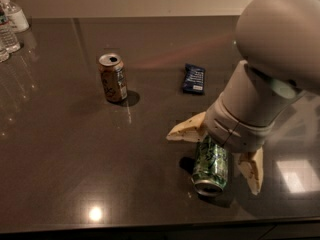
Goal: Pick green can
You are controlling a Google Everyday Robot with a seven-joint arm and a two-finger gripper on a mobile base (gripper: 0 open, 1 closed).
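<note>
The green can lies on its side on the dark table, near the front right, its silver end facing the front edge. My gripper is right above it, open, with one pale finger to the can's upper left and the other to its right. The fingers straddle the can; the wrist hides the can's far end. I cannot tell whether the fingers touch it.
A tan-gold can stands upright at the centre left. A dark blue snack packet lies behind my gripper. Clear water bottles stand at the far left corner. The table's front edge runs close below the green can.
</note>
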